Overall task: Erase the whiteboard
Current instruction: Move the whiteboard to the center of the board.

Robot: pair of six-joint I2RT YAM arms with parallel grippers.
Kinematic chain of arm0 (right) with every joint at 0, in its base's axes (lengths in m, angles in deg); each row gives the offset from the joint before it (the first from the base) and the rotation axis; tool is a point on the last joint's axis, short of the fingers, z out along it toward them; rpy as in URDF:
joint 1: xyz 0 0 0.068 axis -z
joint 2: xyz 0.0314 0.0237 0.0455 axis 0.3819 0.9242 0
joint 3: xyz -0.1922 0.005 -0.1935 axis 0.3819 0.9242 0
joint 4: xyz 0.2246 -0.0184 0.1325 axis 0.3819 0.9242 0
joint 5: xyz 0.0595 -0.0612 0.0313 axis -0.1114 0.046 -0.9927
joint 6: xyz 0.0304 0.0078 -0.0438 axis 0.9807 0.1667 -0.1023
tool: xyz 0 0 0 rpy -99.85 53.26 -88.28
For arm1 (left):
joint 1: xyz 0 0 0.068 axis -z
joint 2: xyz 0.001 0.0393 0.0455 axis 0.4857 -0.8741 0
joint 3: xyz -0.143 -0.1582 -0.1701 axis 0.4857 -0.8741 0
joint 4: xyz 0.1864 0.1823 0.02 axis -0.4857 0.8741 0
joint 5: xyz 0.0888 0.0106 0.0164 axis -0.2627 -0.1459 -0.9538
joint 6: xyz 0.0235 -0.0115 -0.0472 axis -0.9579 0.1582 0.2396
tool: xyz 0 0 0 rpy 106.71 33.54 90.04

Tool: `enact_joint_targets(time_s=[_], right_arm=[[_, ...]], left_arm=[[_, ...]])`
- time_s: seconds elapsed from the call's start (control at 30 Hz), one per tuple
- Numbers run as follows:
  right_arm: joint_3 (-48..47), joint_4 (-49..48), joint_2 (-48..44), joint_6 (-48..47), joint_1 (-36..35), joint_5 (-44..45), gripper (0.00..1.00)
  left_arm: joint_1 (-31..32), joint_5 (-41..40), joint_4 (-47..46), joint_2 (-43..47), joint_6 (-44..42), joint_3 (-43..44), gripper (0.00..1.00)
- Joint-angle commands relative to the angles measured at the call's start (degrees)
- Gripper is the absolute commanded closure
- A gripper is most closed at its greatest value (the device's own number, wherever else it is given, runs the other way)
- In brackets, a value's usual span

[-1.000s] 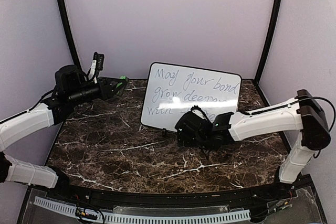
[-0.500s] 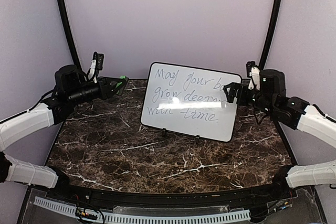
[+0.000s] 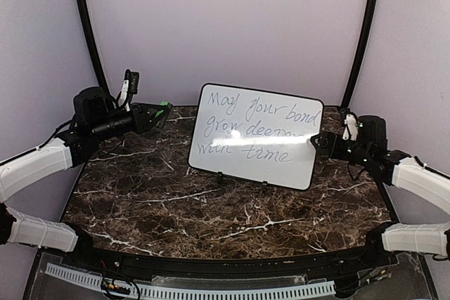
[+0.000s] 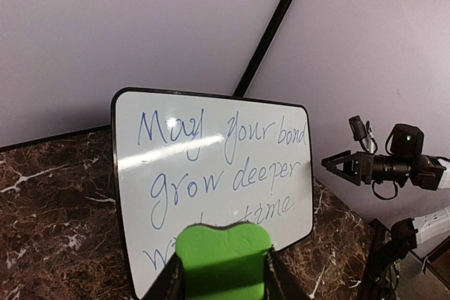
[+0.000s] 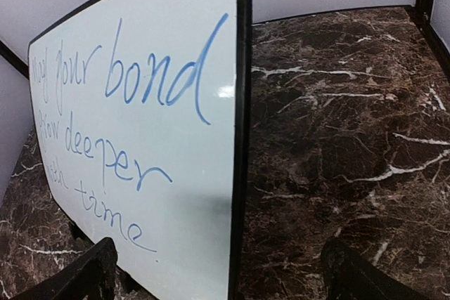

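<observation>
Lilac walls, dark brown white-veined marble tabletop. Left gripper pinches a small green eraser block between its fingers. It is held up in the air over the tabletop's rear-left corner, apart from the big white rectangular whiteboard with its thin black frame and rounded corners, and points toward it. In the left wrist view the eraser block sits bottom centre and covers part of the board's lowest line of writing. Right gripper is spread wide with nothing in it, near the tabletop's right edge and just beside the whiteboard's right side. In the right wrist view the black frame edge runs between the two dark fingers; can't tell if there is contact. Whiteboard stands at the rear middle of the tabletop, leaning back on small black feet. Blue handwritten words read "May your bond grow deeper with time", all intact. Black curved poles stand in the back corners.
</observation>
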Motion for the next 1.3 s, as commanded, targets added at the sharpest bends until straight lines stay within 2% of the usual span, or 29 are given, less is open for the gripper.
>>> enact_joint_targets(time_s=[0.0,0.17,0.4,0.53,0.77,1.03,1.27], right_arm=[[1.96,-12.45,2.05,2.13,0.74,-6.59,0.03],[3.55,-21.06,5.10,5.22,3.61,-8.87,0.03],[4.97,-33.90,12.95,8.56,7.50,-18.62,0.06],[5.34,-41.83,17.52,9.29,7.72,-27.48,0.12],[8.95,-52.19,19.23,11.38,7.81,-31.77,0.25],[13.58,-55.80,16.39,12.84,7.57,-35.16,0.33],[17.99,-54.37,9.63,13.36,4.13,-32.68,0.36]], left_arm=[[-0.26,0.61,-1.46,0.52,-0.01,-0.54,0.67],[-0.26,0.57,-1.46,0.72,-0.04,-0.55,0.67],[-0.26,0.58,-1.42,0.89,-0.05,-0.55,0.67],[-0.26,0.69,-1.40,1.03,-0.10,-0.54,0.67],[-0.26,0.61,-1.37,0.82,-0.21,-0.47,0.67],[-0.35,0.72,-1.43,0.44,-0.10,-0.47,0.67],[-0.35,0.79,-1.55,0.19,0.03,-0.44,0.67]])
